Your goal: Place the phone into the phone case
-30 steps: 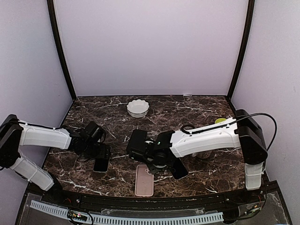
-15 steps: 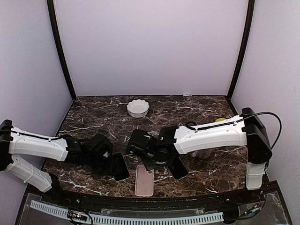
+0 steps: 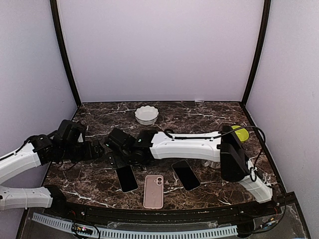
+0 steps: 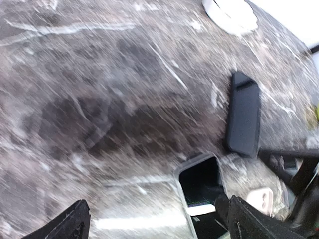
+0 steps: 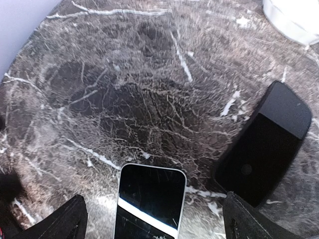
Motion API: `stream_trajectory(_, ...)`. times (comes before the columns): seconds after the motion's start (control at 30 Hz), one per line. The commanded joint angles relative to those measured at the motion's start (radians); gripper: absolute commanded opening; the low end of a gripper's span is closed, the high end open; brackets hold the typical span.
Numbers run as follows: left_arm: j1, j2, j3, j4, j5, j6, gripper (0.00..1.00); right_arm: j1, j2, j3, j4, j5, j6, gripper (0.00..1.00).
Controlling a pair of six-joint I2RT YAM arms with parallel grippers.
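Observation:
The phone (image 3: pixel 127 178), dark screen up with a white rim, lies flat near the front edge; it also shows in the wrist views (image 5: pixel 149 199) (image 4: pixel 199 181). Just right of it lies the pink phone case (image 3: pixel 153 191), camera cutout at its far end. My left gripper (image 3: pixel 99 149) hovers up-left of the phone, open (image 4: pixel 162 224) and empty. My right arm reaches across the table. Its gripper (image 3: pixel 117 147) stands over the phone's far end, open (image 5: pixel 157 221), fingers well clear of the phone's sides.
A second dark phone (image 3: pixel 186 175) lies right of the case. A black slab (image 5: pixel 264 144) lies beyond the phone, under the right arm in the top view. A white bowl (image 3: pixel 146 115) sits at the back and a yellow-green object (image 3: pixel 239 132) at the right.
The left gripper slid the phone rightwards towards the case, let go and pulled back up-left. The right arm swung left from above the second phone. Both grippers opened wide.

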Motion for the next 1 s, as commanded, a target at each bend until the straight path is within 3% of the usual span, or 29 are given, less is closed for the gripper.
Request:
stream_trajectory(0.0, 0.107, 0.032, 0.041, -0.022, -0.023, 0.207, 0.99, 0.007, 0.064, 0.059, -0.029, 0.005, 0.03, 0.96)
stream_trajectory(0.1, 0.173, 0.1, 0.041, 0.028, -0.003, 0.27, 0.99, 0.008, 0.069, 0.041, 0.016, 0.0, 0.053, 0.95)
stream_trajectory(0.23, 0.265, 0.201, 0.074, 0.052, 0.124, 0.307, 0.99, 0.013, 0.112, 0.066, -0.009, -0.004, 0.087, 0.98)
stream_trajectory(0.47, 0.322, 0.155, 0.056, 0.093, 0.187, 0.332, 0.99, 0.053, 0.233, 0.164, -0.103, -0.026, 0.114, 0.98)
stream_trajectory(0.67, 0.329, 0.147, 0.05, 0.106, 0.22, 0.336, 0.99, 0.072, 0.232, 0.134, -0.191, 0.047, 0.163, 0.98)
stream_trajectory(0.9, 0.34, 0.143, 0.048, 0.112, 0.23, 0.333, 0.98, 0.09, 0.257, 0.133, -0.247, 0.03, 0.18, 0.87)
stream_trajectory(0.97, 0.341, 0.143, 0.047, 0.116, 0.234, 0.333, 0.98, 0.094, 0.267, 0.133, -0.25, 0.012, 0.173, 0.79)
